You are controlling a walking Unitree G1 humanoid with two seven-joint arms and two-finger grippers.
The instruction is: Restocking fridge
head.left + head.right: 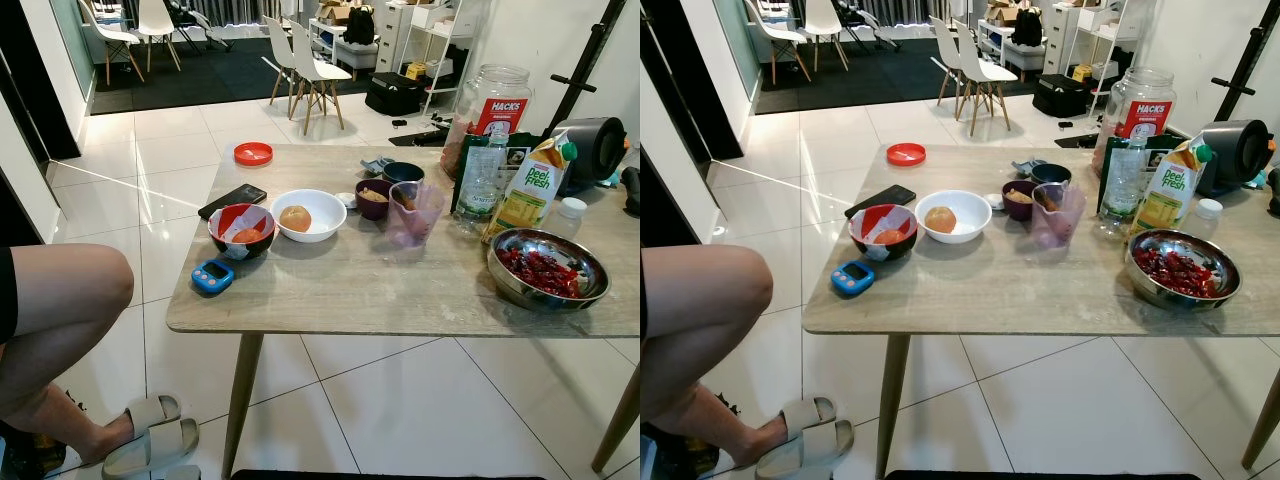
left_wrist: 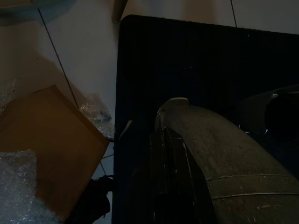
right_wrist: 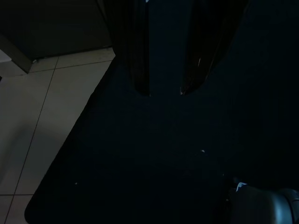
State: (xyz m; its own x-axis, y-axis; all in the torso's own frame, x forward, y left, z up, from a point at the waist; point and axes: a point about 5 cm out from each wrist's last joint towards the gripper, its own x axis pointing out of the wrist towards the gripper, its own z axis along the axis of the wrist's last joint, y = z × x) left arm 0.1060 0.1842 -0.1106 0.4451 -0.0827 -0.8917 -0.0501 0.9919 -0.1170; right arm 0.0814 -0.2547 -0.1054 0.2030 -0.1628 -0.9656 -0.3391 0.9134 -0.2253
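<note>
table of groceries, both arms idle

a green-and-white juice carton [image 1: 530,188] stands near the wooden table's [image 1: 400,290] right edge, just beside a clear water bottle [image 1: 481,180] and behind a steel bowl of red chillies [image 1: 548,268]. the right gripper [image 3: 164,91] hangs over a dark mat [image 3: 140,158], fingers slightly apart. the left gripper's fingers can't be made out.

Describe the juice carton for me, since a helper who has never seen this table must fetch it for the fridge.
On the wooden table, look toward the far right side, just behind the steel bowl of red pieces. The juice carton stands upright there beside a clear water bottle. It is the only carton in that cluster: white and yellow with green lettering and a green cap.
</note>
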